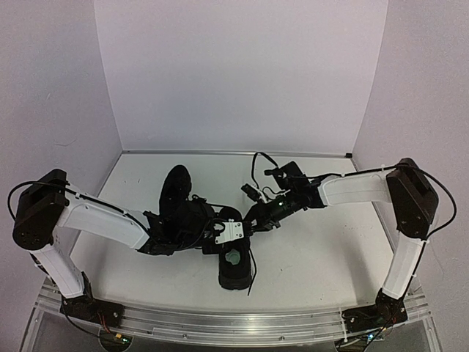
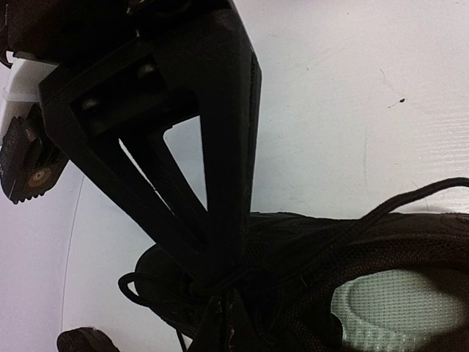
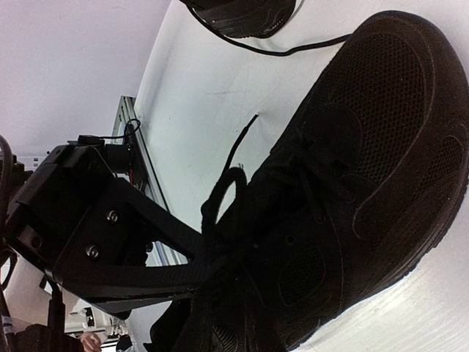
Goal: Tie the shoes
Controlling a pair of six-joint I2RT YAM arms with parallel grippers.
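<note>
Two all-black shoes lie on the white table. The near shoe shows a pale patch in its opening, also seen in the left wrist view. The far shoe lies behind and to the left of it. My left gripper is shut on the black laces at the near shoe's tongue, with a small lace loop beside it. My right gripper is shut on a lace, and a loop rises from the fingertips against a black shoe. The two grippers are close together.
A second shoe with a trailing lace shows at the top of the right wrist view. A loose lace end lies beside the near shoe. The aluminium rail runs along the near edge. Walls stand close on three sides.
</note>
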